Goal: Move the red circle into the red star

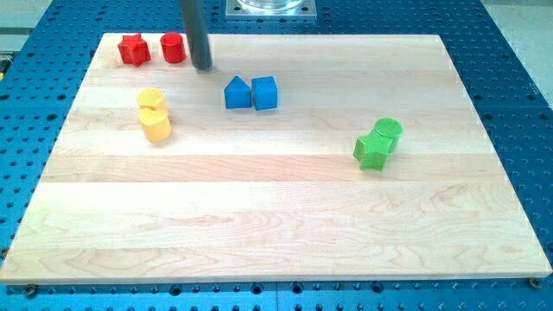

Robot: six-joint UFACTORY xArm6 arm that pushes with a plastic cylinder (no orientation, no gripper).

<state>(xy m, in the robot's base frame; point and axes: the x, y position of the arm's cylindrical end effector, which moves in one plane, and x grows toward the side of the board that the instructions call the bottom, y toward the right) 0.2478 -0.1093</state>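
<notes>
The red circle (174, 47) sits near the top left of the wooden board, just right of the red star (133, 50), with a small gap between them. My tip (204, 66) stands on the board just right of the red circle and slightly below it, close to it but apart. The rod rises from the tip to the view's top.
Two yellow blocks (154, 114) sit together below the red pair. A blue triangle (237, 92) and a blue cube (265, 92) touch side by side at centre left. Two green blocks (378, 143) sit together at the right. The board's top edge (346, 37) is close behind the red blocks.
</notes>
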